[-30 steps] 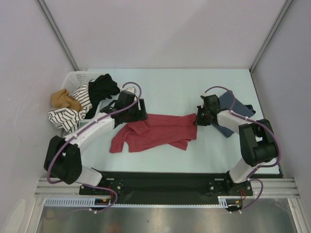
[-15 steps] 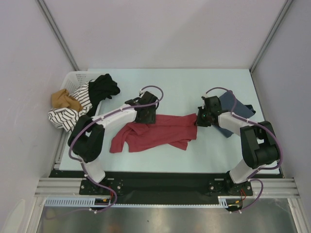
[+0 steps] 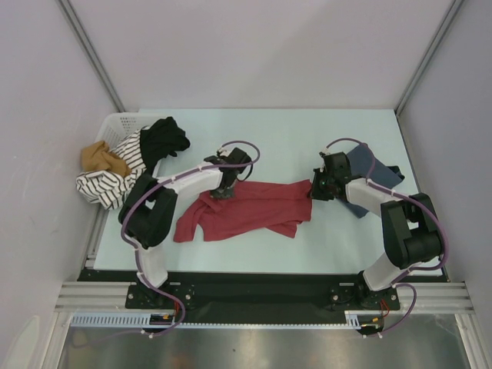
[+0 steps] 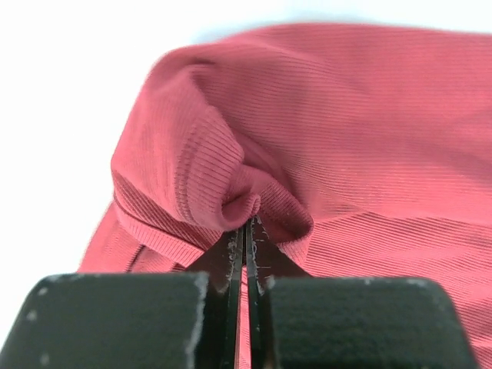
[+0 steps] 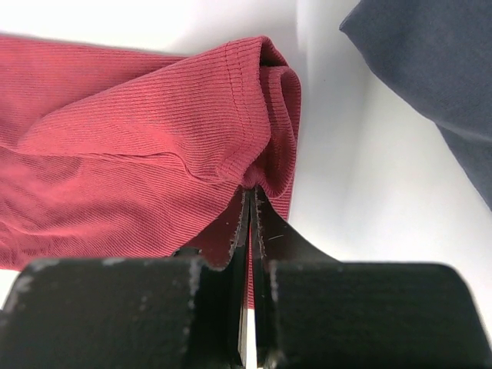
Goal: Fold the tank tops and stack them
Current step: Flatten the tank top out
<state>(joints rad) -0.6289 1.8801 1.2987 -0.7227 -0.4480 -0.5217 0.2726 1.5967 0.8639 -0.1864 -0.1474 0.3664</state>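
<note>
Red top [image 3: 246, 209] lies crumpled but mostly spread out mid-counter [image 3: 269, 138], btw the two arms. Left jaws are clamped tight on a bunched fold at its upper-left edge. Right jaws are pinched on the hem corner at its right end, and the cloth's puckered up at both grips. Blue-grey top [image 3: 384, 175] sits just right of it, partly under the right arm, w/ a gap of bare counter between them. Far left there's a white basket [image 3: 121, 121] w/ striped, black & tan clothes heaped over it.
</note>
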